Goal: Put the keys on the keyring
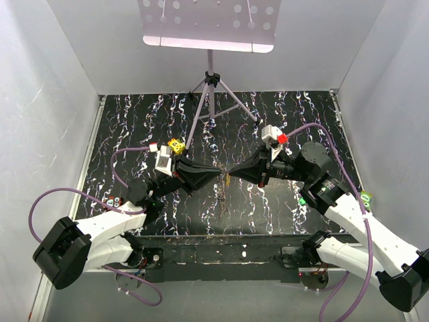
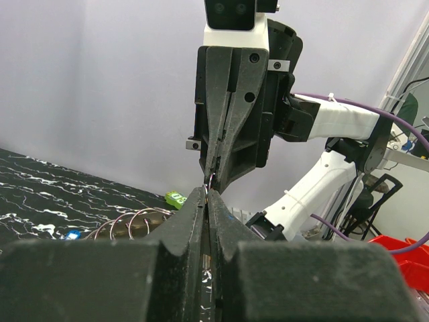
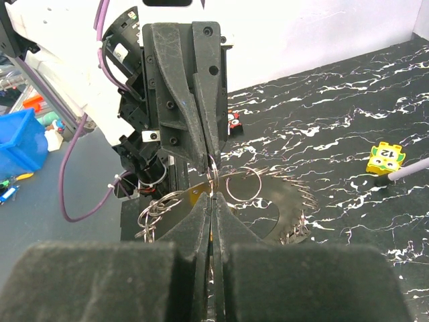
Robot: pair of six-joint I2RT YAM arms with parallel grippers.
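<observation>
Left jaws and right jaws are meeting tip to tip above the worktop (image 1: pixel 301 121), both clamping the hanging keyring (image 3: pixel 295 203).

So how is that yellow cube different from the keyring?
The cube is a yellow block with a number on it; the keyring is a flat grey plate with a big hole, fringed with wire loops. The cube lies on the table, touched by nothing; the keyring hangs where the left gripper and right gripper meet tip to tip, both shut. Both grip it.
</observation>
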